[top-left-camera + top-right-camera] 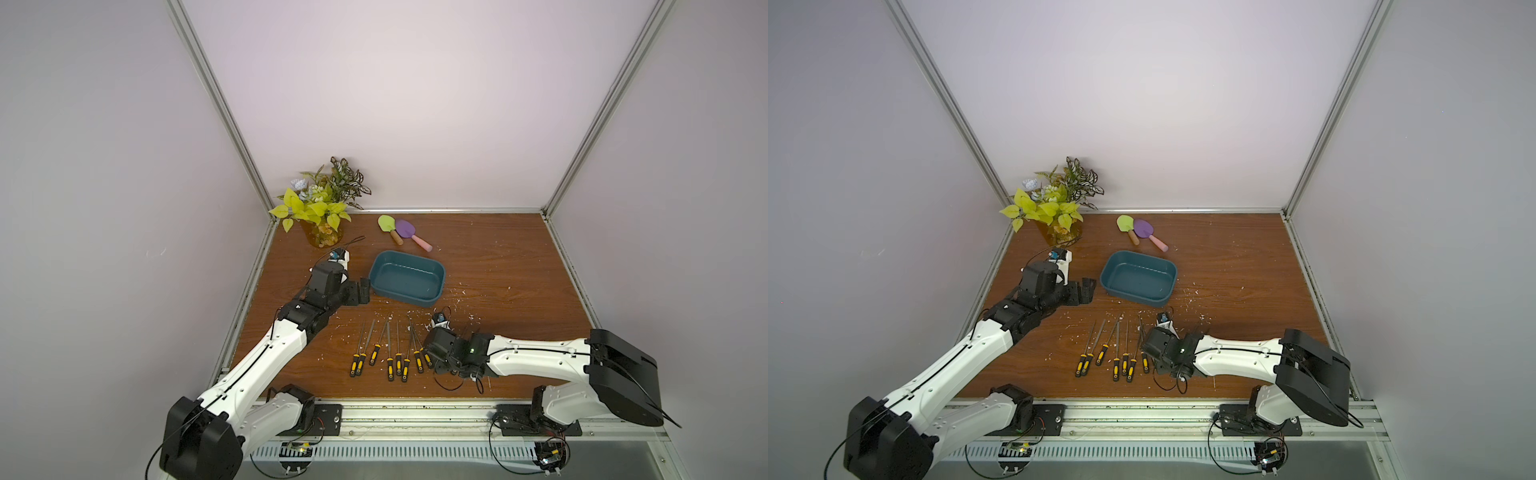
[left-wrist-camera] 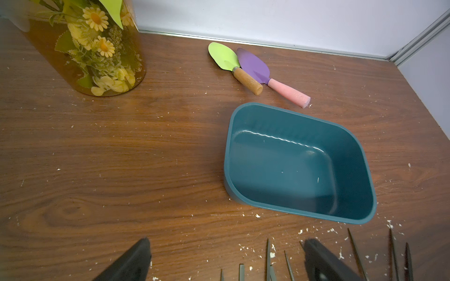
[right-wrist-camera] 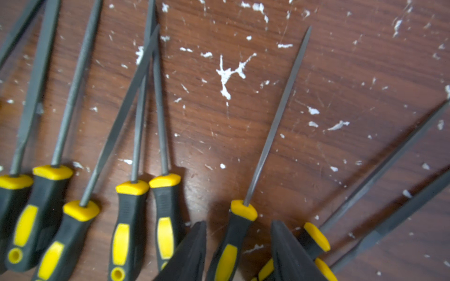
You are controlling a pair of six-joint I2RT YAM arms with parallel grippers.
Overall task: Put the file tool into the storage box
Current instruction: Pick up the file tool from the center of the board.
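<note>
Right arm: forearm low, wrist pitched down over the file row (image 1: 390,357).
Right gripper (image 3: 238,222): jaws parted, straddling the file tool (image 3: 265,150) handle, gaps either side.
Left gripper (image 2: 227,240): jaws wide apart, arm outstretched, beside the storage box (image 1: 407,277).
File tool: flat on the surface (image 1: 498,257), outside the storage box.

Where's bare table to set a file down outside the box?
Free: tabletop between the storage box and the right side rail, back to the trowels. Crowded: the files in front of the box, right gripper among their handles.
</note>
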